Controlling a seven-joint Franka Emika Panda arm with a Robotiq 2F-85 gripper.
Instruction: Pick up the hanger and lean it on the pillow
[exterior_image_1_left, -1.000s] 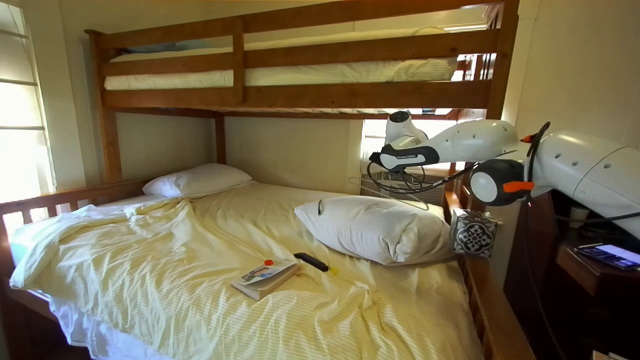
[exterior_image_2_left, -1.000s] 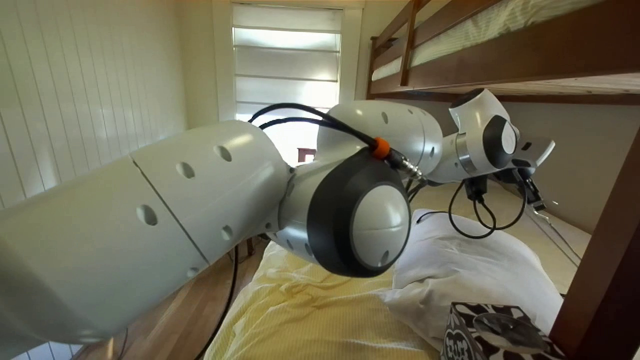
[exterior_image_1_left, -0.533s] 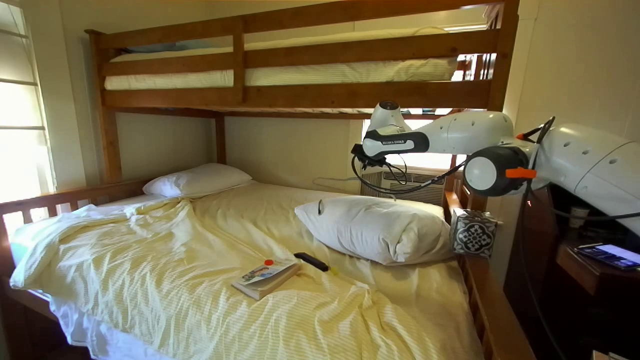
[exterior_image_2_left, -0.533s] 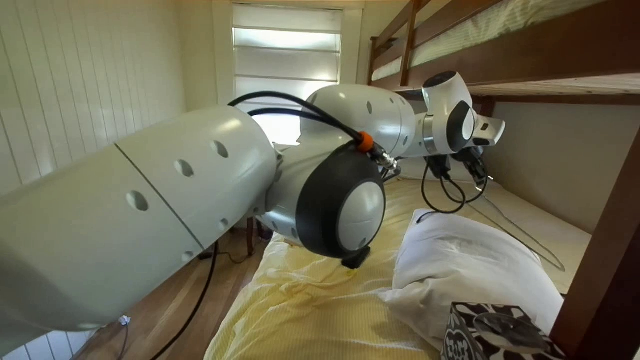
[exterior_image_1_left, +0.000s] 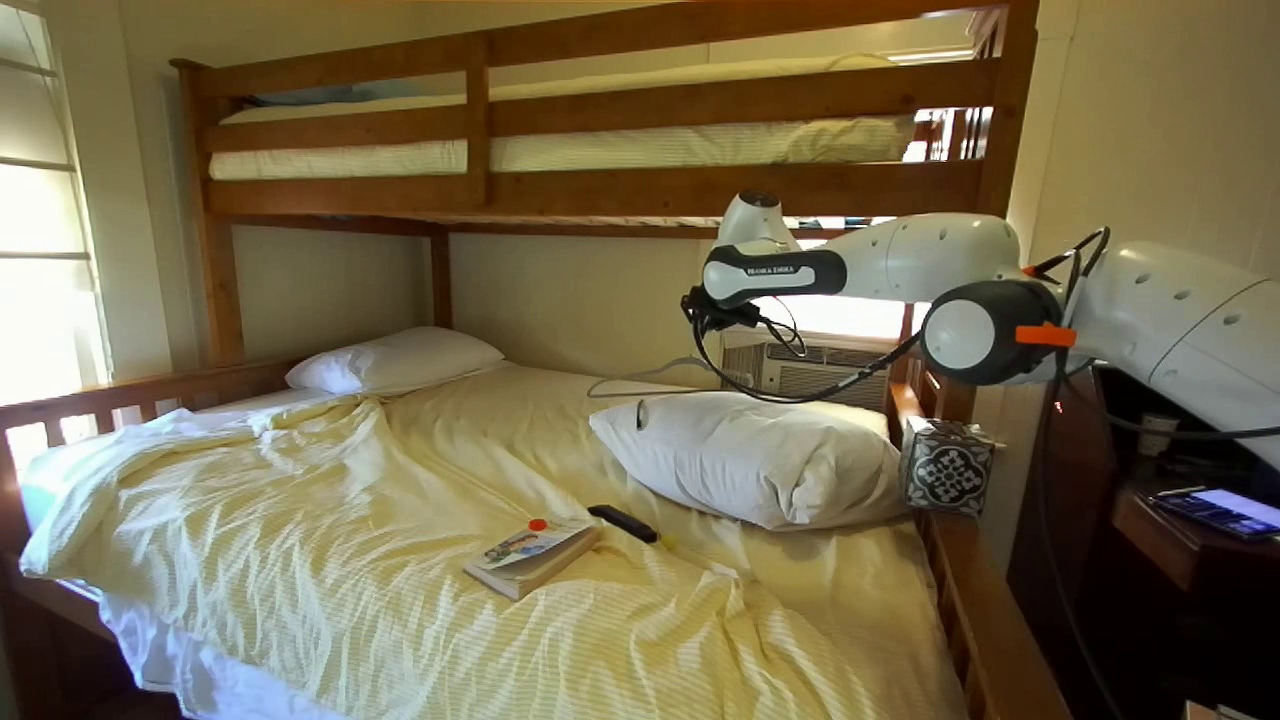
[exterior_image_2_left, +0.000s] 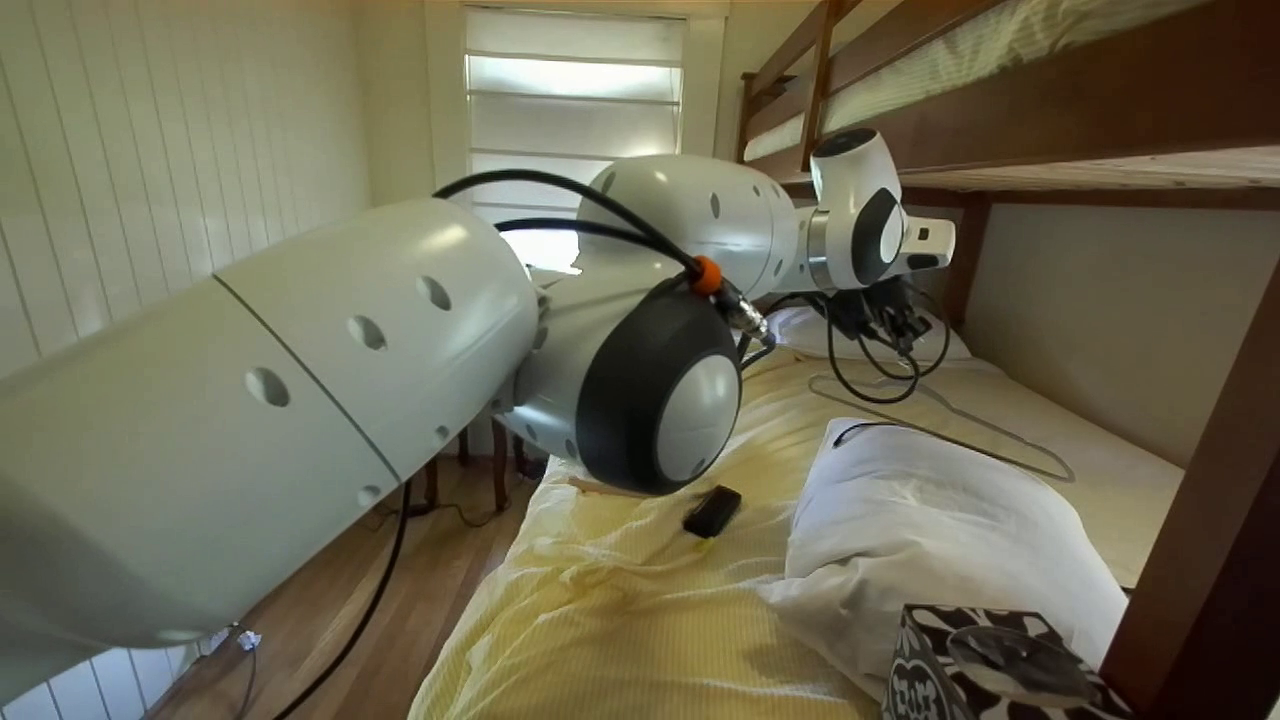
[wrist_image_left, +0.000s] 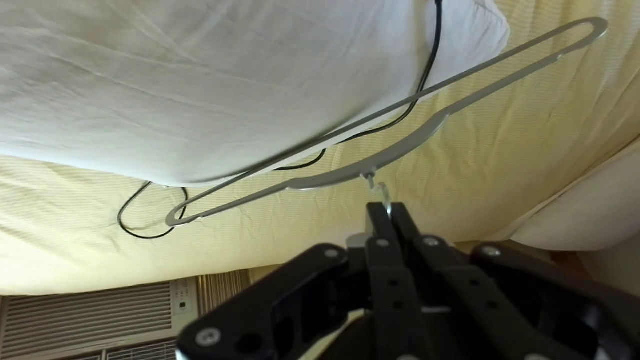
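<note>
Black two-finger gripper (wrist_image_left: 389, 208) is clenched on a thin part: black fingertips (wrist_image_left: 376, 216) sit almost together, pinching the small, pale, shiny hook (wrist_image_left: 385, 192) of the long grey hanger (wrist_image_left: 380, 159) with a thin open-triangle outline (plastic or metal, can't tell). Grip is at the hook only; the triangle sticks out past the tips. That's off the wrist view. In both exterior views the tips are too small and dark to read, with black cable loops (exterior_image_2_left: 880, 402) hanging right by them.

Hanger location: held just past one edge of the large, puffy, plain white pillow (exterior_image_2_left: 930, 540), over the pale yellow ribbed sheet (wrist_image_left: 280, 235). In the wrist view its straight bar crosses in front of the pillow edge and a thin black cord (wrist_image_left: 426, 75); can't tell if bar and fabric touch. Gripper itself is apart from that pillow, lower than the brown wooden upper bunk (exterior_image_1_left: 600, 192). Smaller, flatter white pillow (exterior_image_1_left: 400, 360) sits well apart from the big one.
</note>
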